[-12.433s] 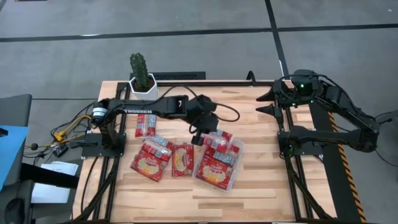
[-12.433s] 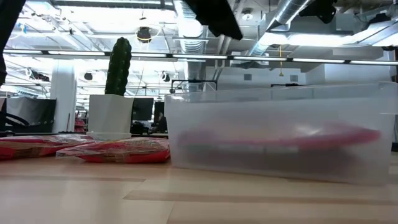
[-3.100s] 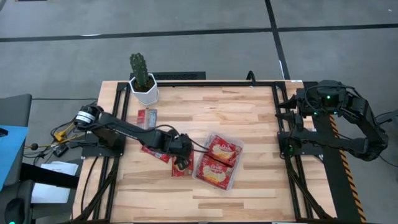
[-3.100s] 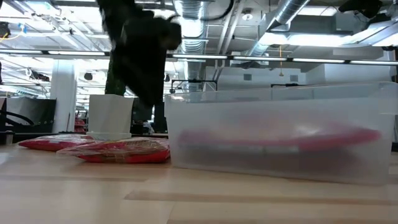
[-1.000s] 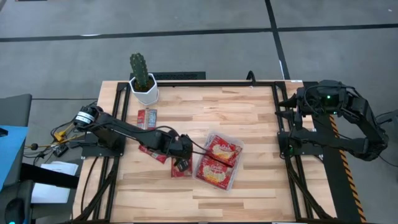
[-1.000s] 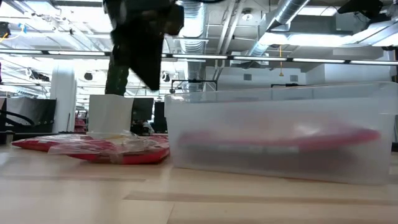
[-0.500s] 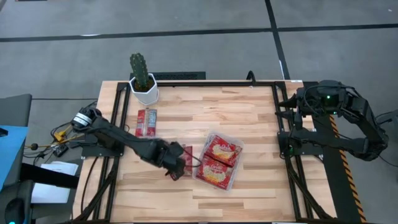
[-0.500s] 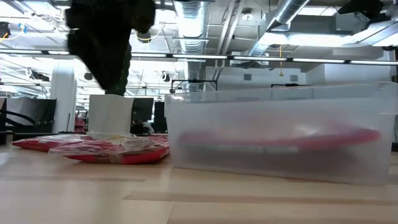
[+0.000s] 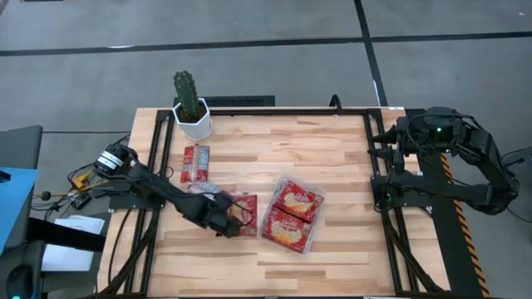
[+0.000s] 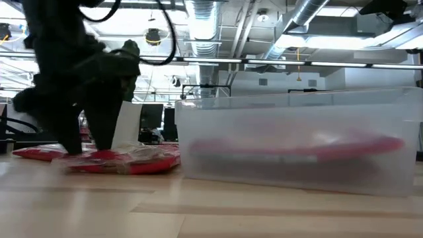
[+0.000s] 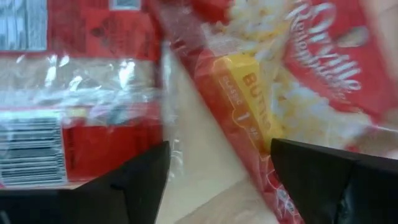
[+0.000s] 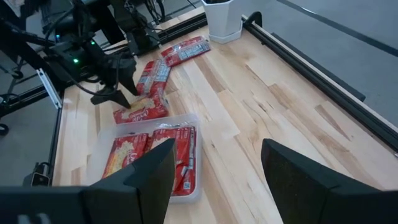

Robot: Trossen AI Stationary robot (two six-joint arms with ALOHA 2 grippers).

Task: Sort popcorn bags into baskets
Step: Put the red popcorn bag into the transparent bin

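Clear bin (image 9: 314,218) sits nearest you at mid-bench (image 9: 332,149), popcorn bags (image 9: 291,212) stacked flat inside; low view shows them only as a red smear through its wall. Just left of it, your left gripper (image 9: 226,218) is down on loose bags (image 9: 243,204), fingers (image 11: 323,177) spread astride them. One small bag (image 9: 196,162) lies nearer the cactus pot (image 9: 192,112). Right gripper (image 12: 214,174) waits off-bench, fingers apart, holding nothing.

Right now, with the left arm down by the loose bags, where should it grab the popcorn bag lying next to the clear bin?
Probably the popcorn bag by its crimped end nearest the left end effector, coming from above: it lies flat, so only its thin edges fit between the fingers, and the clear bin crowds its far side.
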